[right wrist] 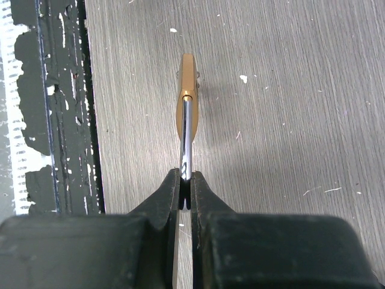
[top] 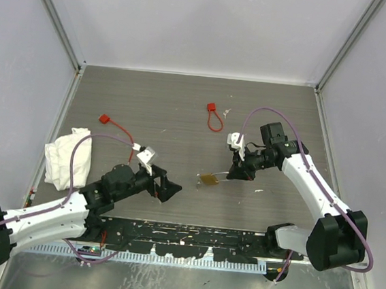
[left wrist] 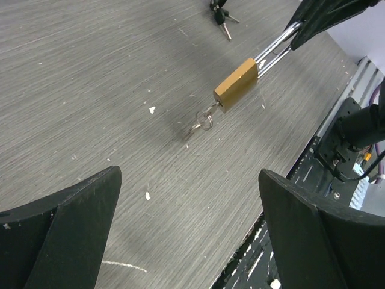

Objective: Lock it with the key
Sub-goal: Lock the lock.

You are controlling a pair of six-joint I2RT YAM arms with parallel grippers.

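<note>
The gray desk (top: 183, 102) is carrying everything. Two arms are reaching in from its near edge.

The left end effector (top: 170, 187) is hanging well above the desk near the middle of the near edge. Its two fingers (left wrist: 72, 229) are standing wide open and holding nothing.

The right end effector (right wrist: 186, 188) is reaching in from the right side. It is squeezing shut on the silver loop (right wrist: 186, 138) of the padlock.

A white cloth (top: 67, 156) is lying crumpled by the left edge. A red cord loop (top: 214, 121) is lying toward the far edge, near the middle. A second red cord (top: 103, 118) is lying between the cloth and the middle of the desk.

The gold padlock (left wrist: 236, 84) is sitting between the two end effectors, slanting down toward the desk. A small silver key (left wrist: 198, 123) on a ring is touching its low end.

A tiny bunch of keys (left wrist: 220, 14) with dark heads is lying on the desk well past the padlock, beside the red cord loop.
</note>
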